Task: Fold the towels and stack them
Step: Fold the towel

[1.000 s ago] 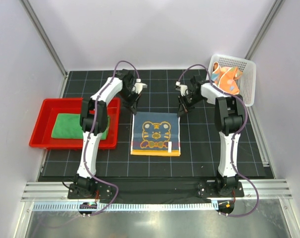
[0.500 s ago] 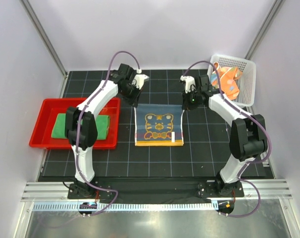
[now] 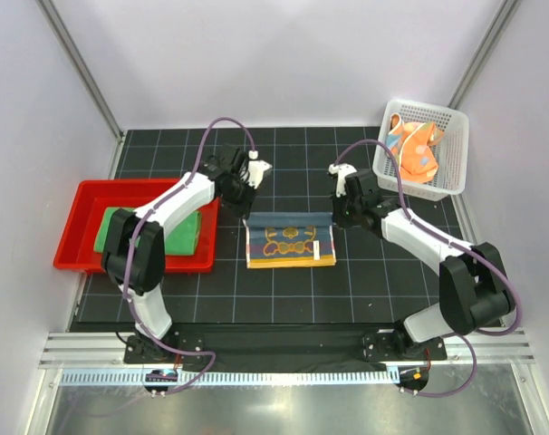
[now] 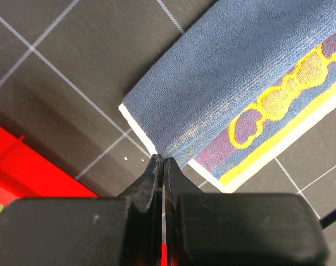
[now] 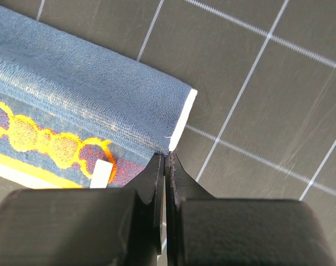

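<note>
Pinching far corners of the blue towel [image 3: 290,245], left claw [image 4: 162,163] and right claw [image 5: 166,159] each shut on one, we fold it in half.

robot lab test cell, plain white enclosure walls [image 3: 302,54], aluminium corner posts [image 3: 80,68], black gridded worktop [image 3: 365,290], left arm [image 3: 175,201] and right arm [image 3: 419,237] bolted to a slotted metal rail [image 3: 284,349]

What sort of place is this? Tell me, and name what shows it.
Probably a robot lab test cell: plain white panel walls enclose a black gridded mat, and two white-and-black robot arms are bolted to a metal rail at its near edge.
</note>
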`<state>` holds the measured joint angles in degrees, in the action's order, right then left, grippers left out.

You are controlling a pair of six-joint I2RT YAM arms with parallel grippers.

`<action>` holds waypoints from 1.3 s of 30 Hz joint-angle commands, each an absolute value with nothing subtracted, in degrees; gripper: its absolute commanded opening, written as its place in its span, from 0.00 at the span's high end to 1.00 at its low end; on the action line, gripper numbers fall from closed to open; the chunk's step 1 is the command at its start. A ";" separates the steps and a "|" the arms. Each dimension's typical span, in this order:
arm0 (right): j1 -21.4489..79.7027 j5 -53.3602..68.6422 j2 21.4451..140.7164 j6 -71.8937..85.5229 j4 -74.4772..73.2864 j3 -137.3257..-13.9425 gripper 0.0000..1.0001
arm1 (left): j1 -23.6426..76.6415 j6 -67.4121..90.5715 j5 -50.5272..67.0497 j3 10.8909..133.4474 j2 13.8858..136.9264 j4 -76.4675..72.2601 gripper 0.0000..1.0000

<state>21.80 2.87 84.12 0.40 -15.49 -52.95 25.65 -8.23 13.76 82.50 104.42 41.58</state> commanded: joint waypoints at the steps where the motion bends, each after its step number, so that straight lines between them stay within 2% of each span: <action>1: 21.97 -3.69 81.30 4.47 -13.18 -50.63 0.99 | 25.84 -7.30 8.88 80.16 99.06 39.11 1.00; 16: 24.52 -3.34 77.35 11.25 -17.49 -45.62 0.99 | 28.65 -4.04 7.91 70.85 94.22 38.76 1.00; 39: 25.05 -0.70 75.41 19.86 -17.58 -40.96 0.96 | 32.61 -0.88 3.96 65.57 93.43 38.41 1.00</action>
